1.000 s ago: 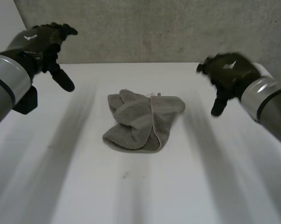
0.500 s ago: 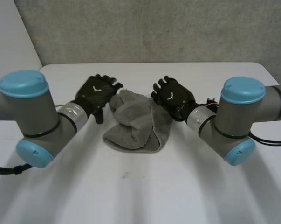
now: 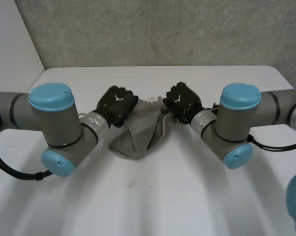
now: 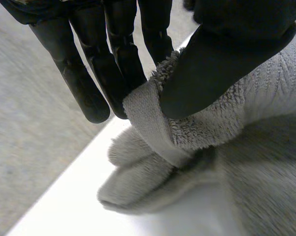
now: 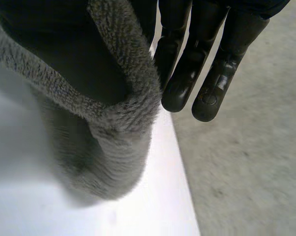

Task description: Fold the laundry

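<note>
We see the towel bunched between the left hand and the right hand, each pinching an upper edge, so cloth fills the gap between the two hands. Past both sets of fingertips a strip of white table runs to its far edge, with the grey wall beyond. Outward of the left hand the left arm lies low and bars that side; the right arm does likewise beside the right hand. Behind the wrists, toward us, the table lies open. Cloth wraps the right thumb, so its pinch seems firm
</note>
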Action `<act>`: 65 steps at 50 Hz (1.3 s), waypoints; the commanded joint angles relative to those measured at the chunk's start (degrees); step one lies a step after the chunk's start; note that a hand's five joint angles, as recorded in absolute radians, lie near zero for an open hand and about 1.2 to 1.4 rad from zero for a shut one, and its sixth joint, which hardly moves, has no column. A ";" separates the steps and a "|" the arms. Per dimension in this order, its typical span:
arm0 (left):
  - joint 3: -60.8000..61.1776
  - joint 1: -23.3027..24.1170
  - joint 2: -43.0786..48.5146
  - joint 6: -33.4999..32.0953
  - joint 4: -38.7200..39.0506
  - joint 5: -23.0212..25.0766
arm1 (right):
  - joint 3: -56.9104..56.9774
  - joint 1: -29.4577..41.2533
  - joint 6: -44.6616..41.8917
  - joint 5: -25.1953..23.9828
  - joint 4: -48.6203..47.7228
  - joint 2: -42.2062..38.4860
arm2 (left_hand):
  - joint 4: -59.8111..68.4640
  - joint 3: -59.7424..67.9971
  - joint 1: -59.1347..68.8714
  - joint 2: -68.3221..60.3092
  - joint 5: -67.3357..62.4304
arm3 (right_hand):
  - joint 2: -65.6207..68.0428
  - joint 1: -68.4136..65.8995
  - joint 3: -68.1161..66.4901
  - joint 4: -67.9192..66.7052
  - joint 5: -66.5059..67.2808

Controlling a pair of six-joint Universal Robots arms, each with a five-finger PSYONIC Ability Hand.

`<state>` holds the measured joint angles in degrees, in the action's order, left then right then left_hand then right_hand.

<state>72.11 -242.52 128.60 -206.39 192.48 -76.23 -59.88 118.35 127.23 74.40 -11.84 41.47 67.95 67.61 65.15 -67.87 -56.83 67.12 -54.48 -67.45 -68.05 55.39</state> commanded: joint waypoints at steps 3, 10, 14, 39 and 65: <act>2.67 -0.84 -14.75 2.38 0.88 -13.22 | -8.92 -0.84 10.30 10.22 0.59 17.91 | 12.05 12.39 14.85 -12.13 -13.17 | 12.88 -25.52 -12.55 -11.95 14.61; 7.69 -2.26 -24.36 5.21 -1.58 -15.09 | -13.95 -4.36 14.19 12.61 9.30 28.40 | 12.05 12.39 14.85 -12.13 -13.17 | 12.88 -25.52 -12.55 -11.95 14.61; 11.20 -3.57 -32.08 4.68 -9.37 -14.91 | -14.74 -5.32 14.10 12.61 23.83 33.22 | 12.05 12.39 14.85 -12.13 -13.17 | 12.88 -25.52 -12.55 -11.95 14.61; -15.90 -5.16 -12.85 -3.25 -15.24 -16.22 | 1.68 -5.94 14.95 21.38 4.27 24.79 | 12.05 12.39 14.85 -12.13 -13.17 | 12.88 -25.52 -12.55 -11.95 14.61; 1.19 -10.25 -13.20 13.12 -3.60 -21.15 | -28.80 -6.82 20.78 8.30 -10.04 34.20 | 12.05 12.39 14.85 -12.13 -13.17 | 12.88 -25.52 -12.55 -11.95 14.61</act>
<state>65.65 -251.73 111.99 -192.74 189.20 -97.62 -82.77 111.80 148.08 85.03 -23.42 77.22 69.74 69.51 66.51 -69.62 -58.46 67.12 -54.48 -67.76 -68.38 56.39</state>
